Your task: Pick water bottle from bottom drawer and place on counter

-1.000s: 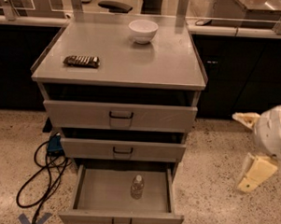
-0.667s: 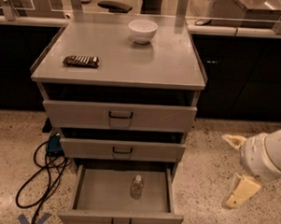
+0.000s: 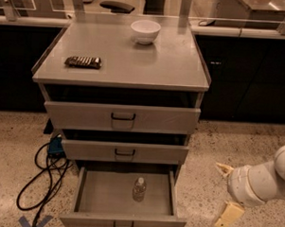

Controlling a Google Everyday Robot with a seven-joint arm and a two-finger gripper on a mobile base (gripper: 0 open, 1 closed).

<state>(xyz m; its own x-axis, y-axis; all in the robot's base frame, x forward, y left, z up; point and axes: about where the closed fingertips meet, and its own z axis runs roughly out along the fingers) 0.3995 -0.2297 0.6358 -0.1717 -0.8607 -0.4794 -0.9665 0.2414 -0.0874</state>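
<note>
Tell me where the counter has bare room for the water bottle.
The counter is bare across its middle, front and right, between the dark packet at left and the white bowl at the back. Crowded only near those two. The pincer hangs open right of the bottom drawer, apart from the water bottle inside.

No readable text anywhere; water bottle (image 3: 138, 189) label band illegible. Tool (image 3: 219, 195) low right, above floor (image 3: 226, 142).

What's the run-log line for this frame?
phase: pre-grasp | gripper: open, empty, right of bottom drawer | water bottle: in open drawer, not held | counter: no bottle yet
</note>
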